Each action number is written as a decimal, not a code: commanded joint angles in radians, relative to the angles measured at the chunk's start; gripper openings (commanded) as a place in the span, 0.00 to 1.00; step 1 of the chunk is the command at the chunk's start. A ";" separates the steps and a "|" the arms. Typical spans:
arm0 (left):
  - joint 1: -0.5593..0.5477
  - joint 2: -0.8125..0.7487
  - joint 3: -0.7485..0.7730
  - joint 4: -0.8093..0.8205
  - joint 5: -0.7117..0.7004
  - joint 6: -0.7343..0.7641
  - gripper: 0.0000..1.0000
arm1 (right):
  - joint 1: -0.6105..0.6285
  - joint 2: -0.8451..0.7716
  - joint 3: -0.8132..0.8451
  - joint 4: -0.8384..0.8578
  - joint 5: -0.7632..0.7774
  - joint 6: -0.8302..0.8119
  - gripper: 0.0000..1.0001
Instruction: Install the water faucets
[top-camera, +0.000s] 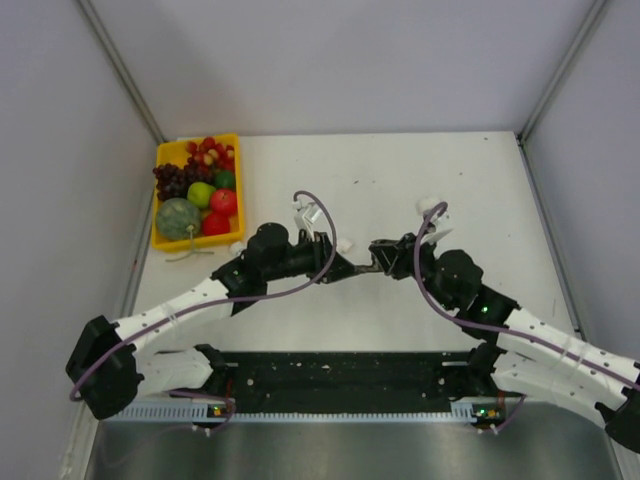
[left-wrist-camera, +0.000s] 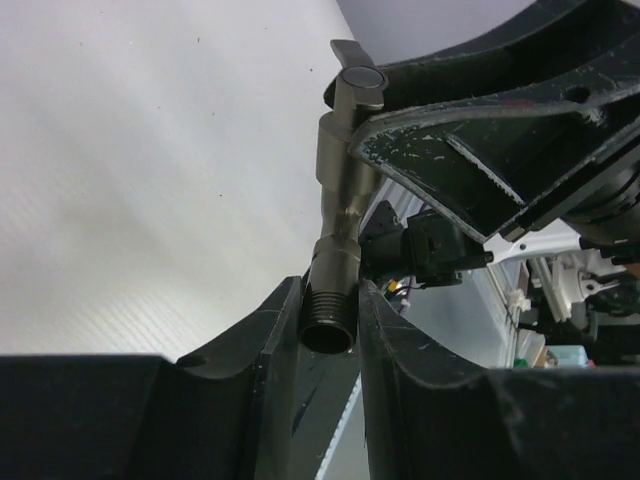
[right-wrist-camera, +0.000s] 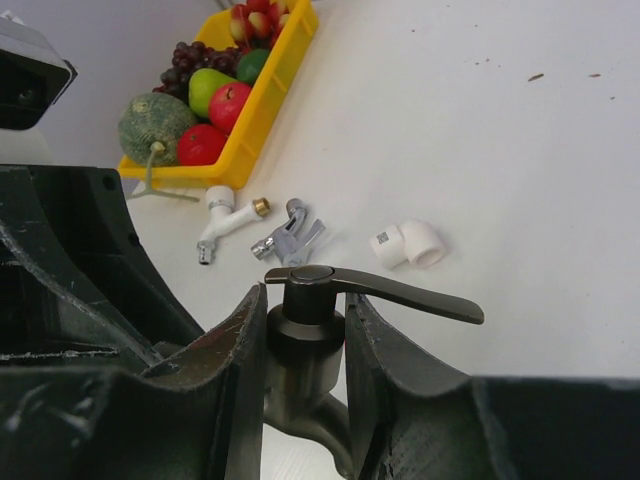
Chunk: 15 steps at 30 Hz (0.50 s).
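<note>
The dark grey faucet (top-camera: 362, 268) with a lever handle is held off the table between both grippers. My left gripper (left-wrist-camera: 330, 300) is shut on its threaded end (left-wrist-camera: 330, 325). My right gripper (right-wrist-camera: 305, 320) is shut on its body just under the lever (right-wrist-camera: 400, 292). In the top view, the left gripper (top-camera: 343, 268) and right gripper (top-camera: 385, 257) face each other at mid-table. A white-bodied faucet (right-wrist-camera: 228, 218), a silvery faucet (right-wrist-camera: 290, 237) and a white elbow fitting (right-wrist-camera: 410, 243) lie on the table beyond.
The yellow tray (top-camera: 160, 240) of toy fruit stands at the back left. Another white fitting (top-camera: 432, 205) lies behind the right gripper. A black strip (top-camera: 340, 380) runs along the near edge between the arm bases. Grey walls close in both sides.
</note>
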 joint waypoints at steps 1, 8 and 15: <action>-0.007 0.000 0.043 0.064 0.014 0.018 0.23 | 0.012 -0.015 0.008 0.059 0.006 -0.005 0.00; -0.007 -0.021 0.022 0.098 0.048 0.045 0.00 | 0.012 -0.026 0.009 0.044 -0.013 -0.008 0.26; 0.010 -0.137 -0.026 0.081 -0.061 0.128 0.00 | 0.010 -0.078 0.045 -0.084 -0.029 -0.071 0.98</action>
